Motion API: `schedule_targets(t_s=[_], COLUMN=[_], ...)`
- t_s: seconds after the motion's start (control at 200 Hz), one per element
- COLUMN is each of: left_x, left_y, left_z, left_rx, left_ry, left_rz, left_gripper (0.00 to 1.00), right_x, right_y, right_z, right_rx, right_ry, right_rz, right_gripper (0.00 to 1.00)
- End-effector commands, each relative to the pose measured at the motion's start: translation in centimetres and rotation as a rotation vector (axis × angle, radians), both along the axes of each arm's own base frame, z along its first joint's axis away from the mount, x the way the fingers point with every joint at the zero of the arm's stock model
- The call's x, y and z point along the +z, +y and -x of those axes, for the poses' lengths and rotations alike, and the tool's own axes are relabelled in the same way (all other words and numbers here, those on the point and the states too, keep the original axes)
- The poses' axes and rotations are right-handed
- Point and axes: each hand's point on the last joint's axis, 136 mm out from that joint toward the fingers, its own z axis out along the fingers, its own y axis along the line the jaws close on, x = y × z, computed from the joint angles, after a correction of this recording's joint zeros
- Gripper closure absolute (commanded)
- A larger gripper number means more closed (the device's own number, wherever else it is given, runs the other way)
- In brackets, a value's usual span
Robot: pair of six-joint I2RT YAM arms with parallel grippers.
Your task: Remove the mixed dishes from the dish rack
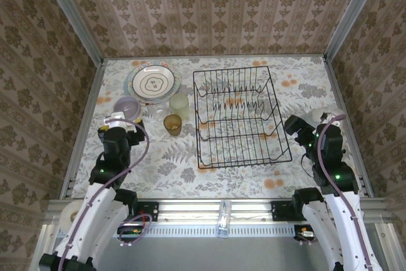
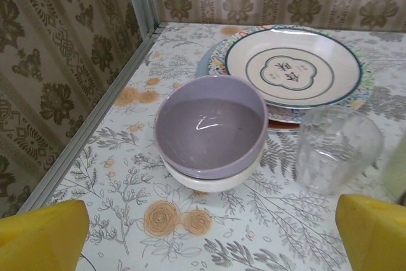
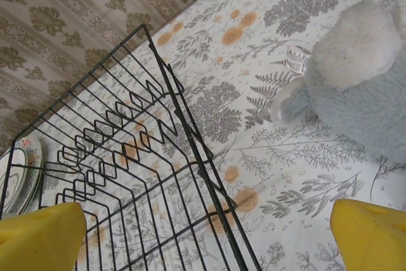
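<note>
The patterned plate (image 2: 293, 68) bears central marks, unreadably blurred.

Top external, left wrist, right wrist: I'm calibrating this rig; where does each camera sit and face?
Top external: above and behind the bases, looking down on dish rack, left arm, right arm.
Left wrist: on left arm, facing far-left corner; lilac bowl, clear glass, open left gripper.
Right wrist: on right arm, facing dish rack's right side and plush toy; open right gripper.
Shared: the plate stack appears in all three.
</note>
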Motion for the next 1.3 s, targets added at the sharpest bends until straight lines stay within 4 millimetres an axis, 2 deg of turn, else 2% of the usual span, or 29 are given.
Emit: schedule_targets(t_s=[0.0,0.245,0.38,0.51,0.655,0.835,1.075,1.295], left_x=[0.1,-3.0,-3.6,-4.4,-5.7,-5.4,-6.1,-6.7], left_y=[-0.2,0.9,1.8,2.3,2.7,2.3,2.6,1.4], left_z=[-1.8,-3.8,-5.1,-7.4,-9.0,-9.6,-9.3,-9.5], left_rx=[-0.036,-0.007,0.032,0.049,0.058,0.027,0.044,-0.031], left_ry=[-0.045,0.006,-0.01,-0.027,-0.061,-0.104,-0.194,-0.183], left_rz=[0.023,0.003,-0.012,-0.074,-0.1,-0.114,-0.116,-0.122], left_gripper=[0.0,0.0,0.0,0.0,0.0,0.0,0.0,0.0], right_x=[0.6,-0.8,-1.4,-2.1,-1.9,-2.1,-3.5,-4.6], right_y=[-0.7,-1.4,-1.7,-1.5,-1.6,-2.5,-2.9,-3.3], right_z=[-0.5,-1.0,-1.4,-2.0,-2.3,-2.0,-2.5,-3.1], right_rx=[-0.015,-0.049,-0.059,-0.053,-0.057,-0.085,-0.097,-0.118], right_ry=[-0.091,-0.152,-0.131,-0.11,-0.124,-0.122,-0.101,-0.136], right_rz=[0.063,0.092,0.106,0.099,0.112,0.175,0.204,0.234], right_gripper=[0.0,0.0,0.0,0.0,0.0,0.0,0.0,0.0])
